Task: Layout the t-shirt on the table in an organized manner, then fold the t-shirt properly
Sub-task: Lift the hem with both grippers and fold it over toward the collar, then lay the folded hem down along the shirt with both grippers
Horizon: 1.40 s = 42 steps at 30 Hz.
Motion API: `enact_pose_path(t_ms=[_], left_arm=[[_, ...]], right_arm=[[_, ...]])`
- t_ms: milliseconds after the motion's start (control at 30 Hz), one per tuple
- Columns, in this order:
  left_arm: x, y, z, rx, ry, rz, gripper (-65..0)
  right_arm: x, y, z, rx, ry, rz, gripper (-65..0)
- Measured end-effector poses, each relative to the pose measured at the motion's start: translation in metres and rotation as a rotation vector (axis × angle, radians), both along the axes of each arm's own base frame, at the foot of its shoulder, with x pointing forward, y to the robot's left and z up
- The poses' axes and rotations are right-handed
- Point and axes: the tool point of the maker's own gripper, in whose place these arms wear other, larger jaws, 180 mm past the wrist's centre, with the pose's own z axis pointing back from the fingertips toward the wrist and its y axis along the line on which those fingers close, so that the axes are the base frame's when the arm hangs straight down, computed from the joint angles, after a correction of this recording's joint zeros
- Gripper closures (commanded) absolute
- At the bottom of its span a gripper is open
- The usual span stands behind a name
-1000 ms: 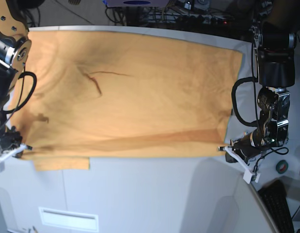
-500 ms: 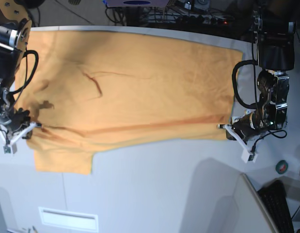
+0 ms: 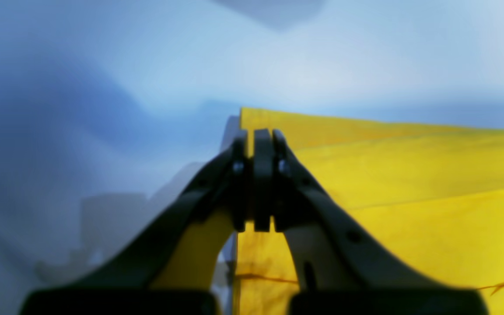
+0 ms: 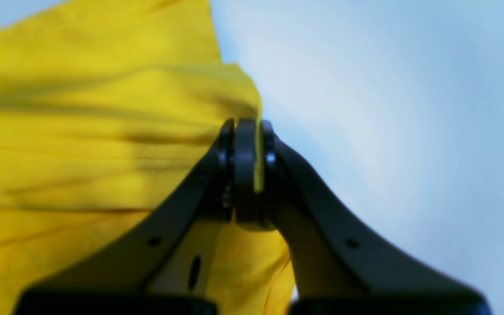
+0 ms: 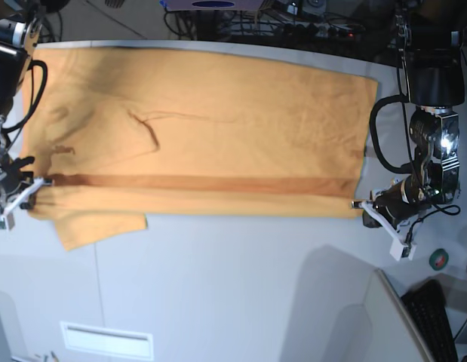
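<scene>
One t-shirt [image 5: 210, 136] covers most of the far half of the table [image 5: 241, 294], spread flat from the 9 o'clock edge almost to the 3 o'clock edge of the base view. That overhead view alone shows the whole cloth: a darker band runs lengthwise just above its near edge, a thin dark curved mark sits toward 10 o'clock, and a sleeve flap sticks out at 7 o'clock.

The wrist cameras show what the base view cannot, namely the grip itself. In the left wrist view the left gripper [image 3: 256, 140] has its jaws pressed together on the shirt's edge, with cloth stretching off toward 3 o'clock and bare table at 9 o'clock. In the right wrist view the right gripper [image 4: 245, 131] is likewise closed on a pinched ridge of fabric, cloth lying toward 9 o'clock and table toward 3 o'clock.

In the base view the left gripper [image 5: 365, 205] sits low at the shirt's near corner at 3 o'clock, its arm bent down from above. The right gripper [image 5: 37, 183] holds the opposite end at 9 o'clock, close to the tabletop.
</scene>
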Motion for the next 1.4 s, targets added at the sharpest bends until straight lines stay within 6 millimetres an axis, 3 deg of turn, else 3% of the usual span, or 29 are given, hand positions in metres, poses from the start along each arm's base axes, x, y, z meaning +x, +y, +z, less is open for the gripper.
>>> enact_pose_path(t_ms=[300, 567, 833, 1133, 1267, 1400], left_arm=[[-0.010, -0.007, 0.004, 0.018, 0.031, -0.035, 0.0], [-0.037, -0.007, -0.019, 0.025, 0.100, -0.037, 0.0], [-0.038, -0.004, -0.018, 0.026, 0.100, -0.036, 0.0], [-0.044, -0.004, -0.023, 0.032, 0.109, -0.042, 0.0], [-0.067, 0.003, -0.038, 0.047, 0.174, -0.041, 0.0], [-0.069, 0.005, -0.038, 0.047, 0.172, -0.039, 0.0]], right_arm=[[-0.032, 0.001, -0.020, -0.007, 0.062, 0.007, 0.0], [-0.047, -0.006, 0.000, -0.063, 0.092, 0.002, 0.0], [-0.075, -0.007, 0.014, -0.096, 0.150, -0.039, 0.0], [-0.114, 0.005, -0.010, -0.070, 0.275, -0.053, 0.0], [-0.122, 0.007, -0.012, -0.075, 0.288, -0.049, 0.0], [-0.126, 0.007, -0.013, -0.073, 0.294, -0.049, 0.0]])
